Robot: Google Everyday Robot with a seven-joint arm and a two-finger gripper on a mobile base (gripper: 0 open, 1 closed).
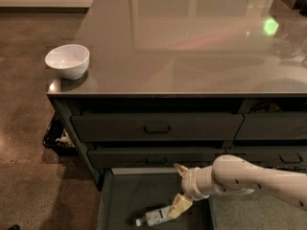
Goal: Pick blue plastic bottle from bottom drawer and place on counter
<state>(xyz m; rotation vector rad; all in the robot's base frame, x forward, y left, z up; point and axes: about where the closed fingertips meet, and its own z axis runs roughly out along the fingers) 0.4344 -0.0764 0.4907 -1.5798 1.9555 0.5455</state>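
The blue plastic bottle [154,217] lies on its side in the open bottom drawer [127,193], white cap pointing left. My gripper [178,188] reaches in from the right on a white arm, just right of the bottle. Its fingers are spread open: the upper finger [180,168] is near the drawer's back and the lower finger [176,206] sits at the bottle's right end. The bottle is not between them. The glossy dark counter [192,47] lies above the drawers.
A white bowl [67,60] stands on the counter's front left corner. Two shut handled drawers [157,127] sit above the open one. A black bin [56,135] stands on the floor to the left of the cabinet. A green light reflection shows at the counter's far right.
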